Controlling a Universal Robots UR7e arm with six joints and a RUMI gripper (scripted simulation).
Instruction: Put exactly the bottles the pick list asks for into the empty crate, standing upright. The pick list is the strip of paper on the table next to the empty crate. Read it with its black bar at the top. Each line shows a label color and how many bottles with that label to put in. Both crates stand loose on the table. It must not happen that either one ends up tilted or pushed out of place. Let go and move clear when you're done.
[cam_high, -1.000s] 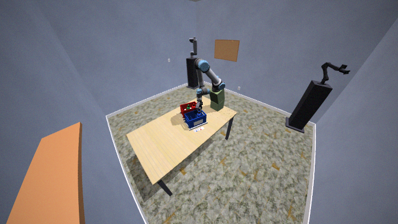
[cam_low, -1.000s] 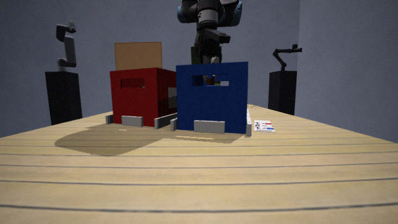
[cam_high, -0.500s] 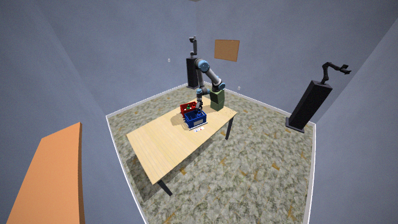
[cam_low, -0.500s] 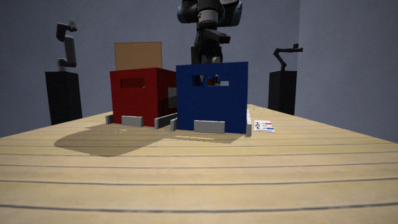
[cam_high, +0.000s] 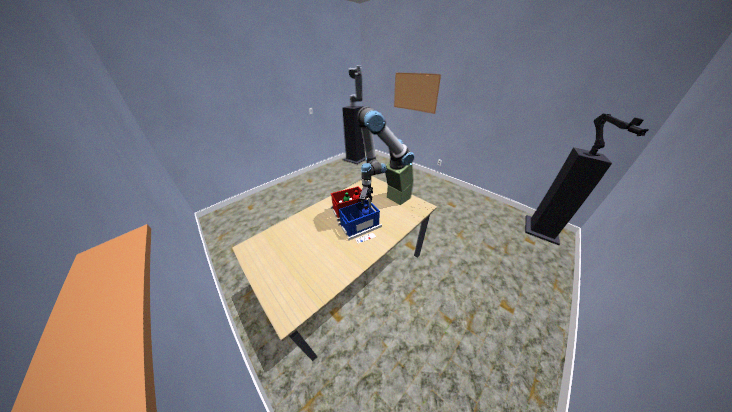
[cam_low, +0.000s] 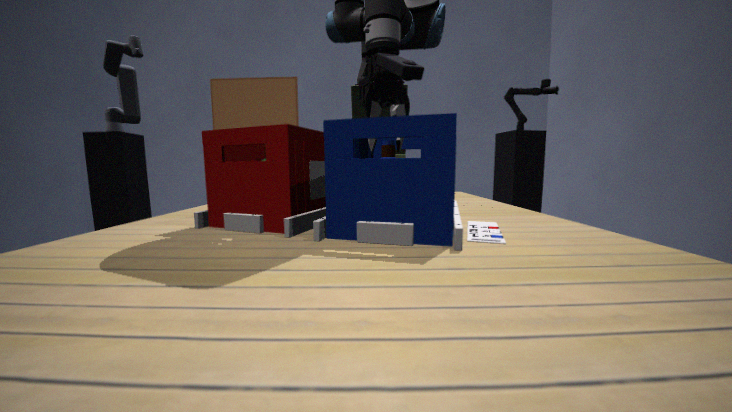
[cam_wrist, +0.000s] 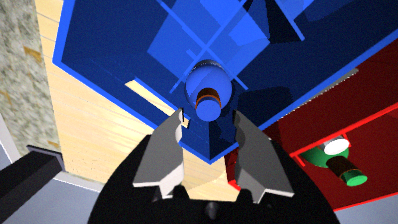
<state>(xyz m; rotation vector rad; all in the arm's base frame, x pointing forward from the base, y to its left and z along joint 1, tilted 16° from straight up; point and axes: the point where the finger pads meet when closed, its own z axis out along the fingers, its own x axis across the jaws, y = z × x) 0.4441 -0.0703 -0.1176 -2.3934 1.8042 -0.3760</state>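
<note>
My claw (cam_high: 366, 201) (cam_low: 390, 120) (cam_wrist: 207, 109) stands open around the neck of the blue bottle (cam_high: 365, 208) (cam_wrist: 209, 87), which seems upright inside the blue crate (cam_high: 359, 225) (cam_low: 390, 194) (cam_wrist: 105, 92); I spread my fingers so it can stand free.

Two crates (cam_high: 364, 228) (cam_low: 389, 199) (cam_wrist: 100, 92), one pick list (cam_high: 365, 238) (cam_low: 485, 232), one table (cam_high: 307, 271) (cam_low: 358, 317) (cam_wrist: 80, 120) and one wall board (cam_high: 417, 92) (cam_low: 254, 102) are in view.

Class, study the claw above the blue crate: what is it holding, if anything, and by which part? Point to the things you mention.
Nothing: the claw (cam_high: 369, 202) (cam_wrist: 207, 109) stands open around the blue bottle's neck (cam_wrist: 208, 95).
</note>
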